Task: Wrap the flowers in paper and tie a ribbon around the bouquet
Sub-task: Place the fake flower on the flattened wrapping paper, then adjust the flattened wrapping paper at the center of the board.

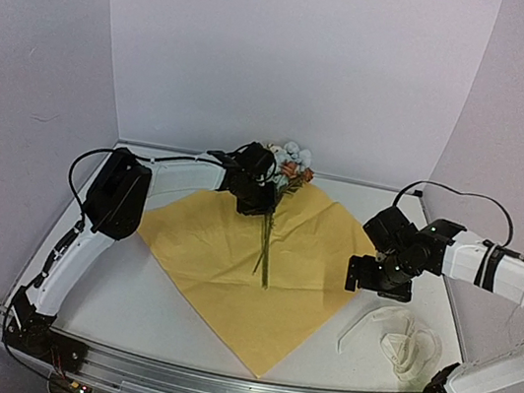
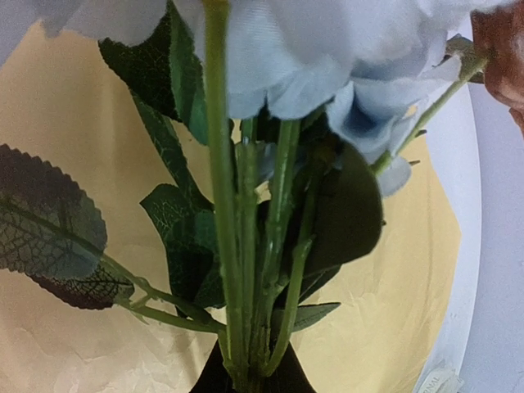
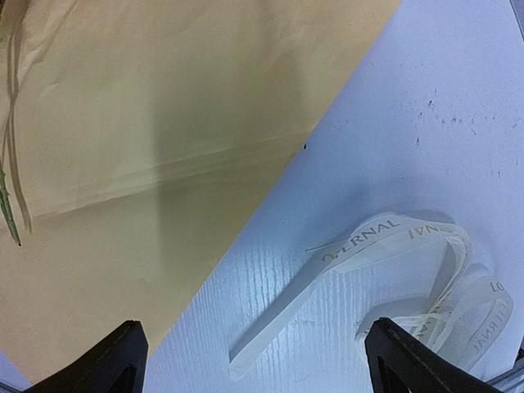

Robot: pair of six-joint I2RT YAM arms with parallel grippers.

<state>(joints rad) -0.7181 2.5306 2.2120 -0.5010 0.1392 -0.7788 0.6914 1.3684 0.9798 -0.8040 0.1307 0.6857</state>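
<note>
The paper (image 1: 222,260) lies flat as a yellow-orange diamond on the table. On its far half rest the flowers (image 1: 289,166), blue, cream and orange-pink blooms at the back corner, thin green stems (image 1: 265,252) running toward me. My left gripper (image 1: 263,205) is shut on the flowers just below the blooms; in the left wrist view the stems (image 2: 246,286) run out of the dark jaws (image 2: 254,383) over the paper (image 2: 65,123). My right gripper (image 1: 371,276) hovers open over the paper's right corner, nothing between its fingertips (image 3: 123,356). The cream ribbon (image 1: 406,344) lies loosely piled at the right; its lettered loops (image 3: 385,254) show below the right gripper (image 3: 258,364).
White walls close in the table at the back and both sides. A metal rail (image 1: 231,391) with both arm bases runs along the near edge. The paper's near corner (image 1: 259,371) comes close to that rail.
</note>
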